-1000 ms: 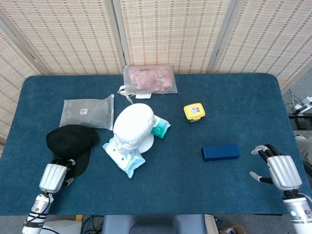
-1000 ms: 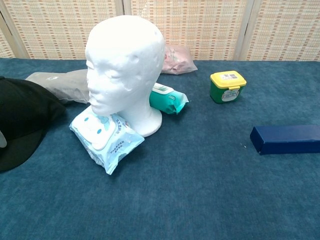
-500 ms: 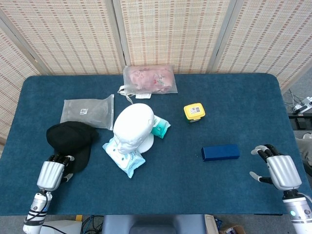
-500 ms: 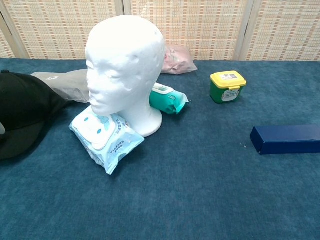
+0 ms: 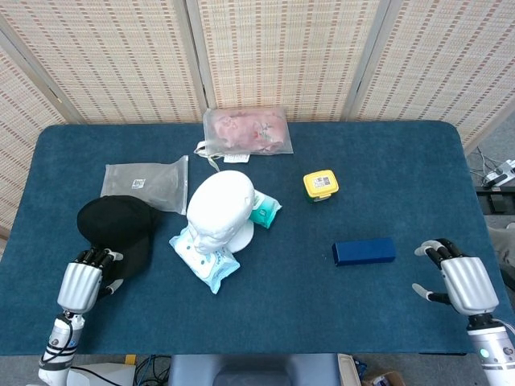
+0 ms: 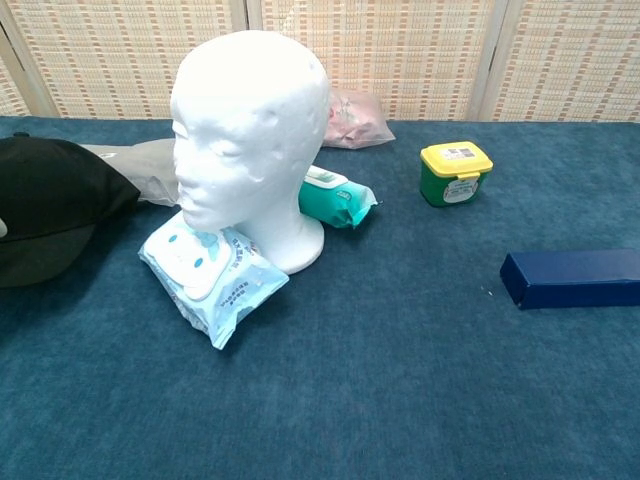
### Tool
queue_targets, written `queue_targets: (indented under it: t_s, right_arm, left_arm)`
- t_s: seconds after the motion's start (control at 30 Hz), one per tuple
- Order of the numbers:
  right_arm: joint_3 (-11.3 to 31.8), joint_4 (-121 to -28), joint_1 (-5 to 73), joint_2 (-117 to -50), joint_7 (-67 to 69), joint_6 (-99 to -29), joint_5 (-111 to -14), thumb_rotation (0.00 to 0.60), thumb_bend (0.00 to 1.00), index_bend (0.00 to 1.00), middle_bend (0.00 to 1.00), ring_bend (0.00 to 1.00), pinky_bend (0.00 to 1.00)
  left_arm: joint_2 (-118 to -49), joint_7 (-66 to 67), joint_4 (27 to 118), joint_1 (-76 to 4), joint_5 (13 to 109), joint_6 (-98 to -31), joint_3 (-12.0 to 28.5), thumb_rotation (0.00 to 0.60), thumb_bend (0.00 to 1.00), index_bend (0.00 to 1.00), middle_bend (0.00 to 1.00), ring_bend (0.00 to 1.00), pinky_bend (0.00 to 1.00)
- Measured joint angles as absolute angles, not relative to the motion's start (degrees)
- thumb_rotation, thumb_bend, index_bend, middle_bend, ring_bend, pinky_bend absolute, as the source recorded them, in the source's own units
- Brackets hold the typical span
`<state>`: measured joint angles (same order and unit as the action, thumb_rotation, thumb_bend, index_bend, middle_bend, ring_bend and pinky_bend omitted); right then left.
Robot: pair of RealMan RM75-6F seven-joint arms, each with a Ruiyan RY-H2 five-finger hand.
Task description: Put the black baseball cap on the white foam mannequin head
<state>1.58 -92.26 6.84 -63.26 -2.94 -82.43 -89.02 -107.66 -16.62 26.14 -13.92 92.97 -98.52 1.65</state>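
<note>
One hand, the left hand (image 5: 82, 281), pinches the brim of the black baseball cap (image 5: 117, 227) near the table's left edge; it is best raised level, clearing the white foam mannequin head (image 5: 219, 205). Near the right edge, the right hand (image 5: 460, 280) is spread, holding nothing.

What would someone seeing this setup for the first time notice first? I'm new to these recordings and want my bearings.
The white foam mannequin head stands bare on the blue table, left of centre, with a light blue wipes pack against its base. To its left, the black baseball cap is gripped at its brim by the left hand. The right hand sits open at the table's right edge.
</note>
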Motion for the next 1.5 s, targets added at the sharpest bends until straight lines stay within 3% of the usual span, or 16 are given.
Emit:
queue_targets:
  t_s: [0.17, 0.43, 0.87, 1.17, 1.5]
  right_arm:
    - [1.4, -92.2, 6.6, -63.2, -2.8, -82.8, -89.3, 0.600, 0.12, 0.37, 0.32, 0.23, 0.57]
    - [1.5, -92.2, 6.5, -63.3, -2.9, -83.0, -89.4, 0.600, 0.12, 0.37, 0.32, 0.23, 0.57]
    - [1.3, -92.3, 6.2, -63.3, -3.0, -83.6, -90.1, 0.600, 0.12, 0.37, 0.32, 0.23, 0.57]
    - [1.2, -92.3, 6.0, -63.3, -2.9, -84.0, -90.4, 0.600, 0.12, 0.37, 0.32, 0.23, 0.57]
    - [1.3, -92.4, 6.0, -63.4, -3.3, -83.8, -90.3, 0.600, 0.12, 0.37, 0.32, 0.23, 0.57]
  left_arm:
    - [-107.8, -18.6, 25.4, -14.4, 92.8, -99.2, 1.8, 0.600, 0.07, 0.46, 0.48, 0.29, 0.44]
    - [-107.9, -21.4, 25.1, -15.1, 92.0, -99.3, 2.3, 0.600, 0.26, 0.48, 0.49, 0.29, 0.44]
    - [-107.7, -21.6, 25.9, -16.2, 91.1, -99.3, 3.2, 0.600, 0.28, 0.50, 0.51, 0.29, 0.44]
    - [-107.7, -21.6, 25.9, -16.7, 90.8, -99.8, 3.5, 0.600, 0.28, 0.58, 0.54, 0.32, 0.45]
    - [-106.4, -21.2, 27.4, -17.1, 90.6, -98.0, 3.2, 0.600, 0.44, 0.60, 0.56, 0.33, 0.46]
